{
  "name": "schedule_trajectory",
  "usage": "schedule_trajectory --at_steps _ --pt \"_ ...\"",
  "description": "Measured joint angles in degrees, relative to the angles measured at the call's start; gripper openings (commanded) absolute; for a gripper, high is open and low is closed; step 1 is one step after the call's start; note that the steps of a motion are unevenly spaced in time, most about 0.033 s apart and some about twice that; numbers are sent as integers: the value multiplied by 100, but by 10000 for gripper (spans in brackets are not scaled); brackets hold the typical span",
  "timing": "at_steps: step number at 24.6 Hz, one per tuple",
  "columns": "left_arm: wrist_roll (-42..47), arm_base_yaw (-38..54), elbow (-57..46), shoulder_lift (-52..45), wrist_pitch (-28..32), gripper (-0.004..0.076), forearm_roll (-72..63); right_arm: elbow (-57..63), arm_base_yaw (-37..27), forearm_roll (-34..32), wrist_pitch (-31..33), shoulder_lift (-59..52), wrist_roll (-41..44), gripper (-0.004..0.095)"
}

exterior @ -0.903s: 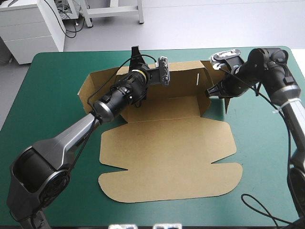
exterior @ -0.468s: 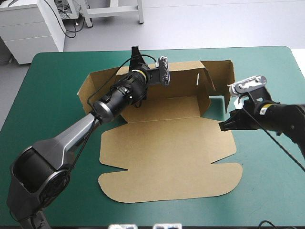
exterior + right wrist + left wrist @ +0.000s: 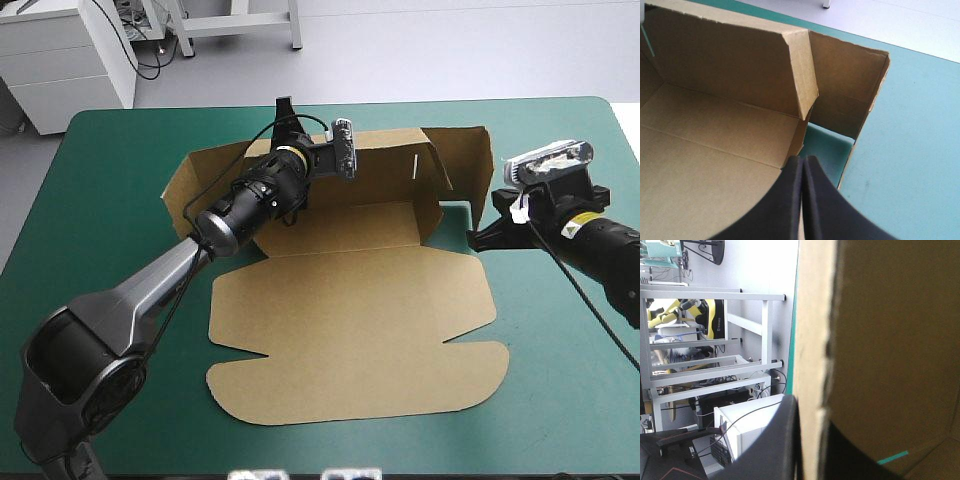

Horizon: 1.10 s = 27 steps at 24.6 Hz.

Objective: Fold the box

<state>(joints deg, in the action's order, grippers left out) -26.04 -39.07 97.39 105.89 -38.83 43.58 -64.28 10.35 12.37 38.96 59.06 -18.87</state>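
The brown box [image 3: 350, 330] lies in the table's middle, its lid flat toward the front and its back wall [image 3: 385, 165] raised. The right side flap [image 3: 472, 160] stands upright, angled outward. My left gripper [image 3: 284, 118] reaches over the back wall's top edge and is shut on the box. In the left wrist view the board's edge [image 3: 810, 340] runs between the black fingers of that gripper [image 3: 812, 412]. My right gripper [image 3: 478, 238] is shut and holds nothing, raised beside the box's right side flap. In the right wrist view it [image 3: 803, 160] points at the gap under the folded corner flap [image 3: 802, 70].
Teal-green cover [image 3: 110, 220] shows in a wide strip left of the box, in another to its right [image 3: 560, 350], and along the front edge. A patch of cover [image 3: 825, 145] shows between the corner flap and the right side flap.
My right gripper has left the box's right wall, risen, and now hangs just outside the right side flap. The right flap now stands free. The left arm has not moved.
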Motion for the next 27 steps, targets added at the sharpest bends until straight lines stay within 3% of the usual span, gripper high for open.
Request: schedule_trajectory --at_steps 4,7,8,10,12,15,16,19,27 --pt "-5 0 0 0 0 -8 -45 -233 0 0 -56 417 -18 -14" --pt "-5 0 0 0 0 -8 -63 -639 0 0 51 782 -79 58" --pt "-5 0 0 0 5 -8 -63 -829 0 0 97 892 -83 195" --pt "-5 0 0 0 5 -8 -63 -1453 0 0 315 1342 -99 350" --pt "-5 0 0 0 5 -8 -63 -1929 0 0 453 1676 -107 404" --pt "-5 0 0 0 5 -8 -70 -2534 0 -5 550 2158 -107 331" --pt "-5 0 0 0 5 -8 -70 -2686 0 -5 569 2295 -107 197" --pt "-5 0 0 0 5 -8 -77 -3347 0 -18 601 2933 -20 -7" --pt "-5 0 0 0 9 -8 -77 -4065 0 -297 1010 4599 823 -19"
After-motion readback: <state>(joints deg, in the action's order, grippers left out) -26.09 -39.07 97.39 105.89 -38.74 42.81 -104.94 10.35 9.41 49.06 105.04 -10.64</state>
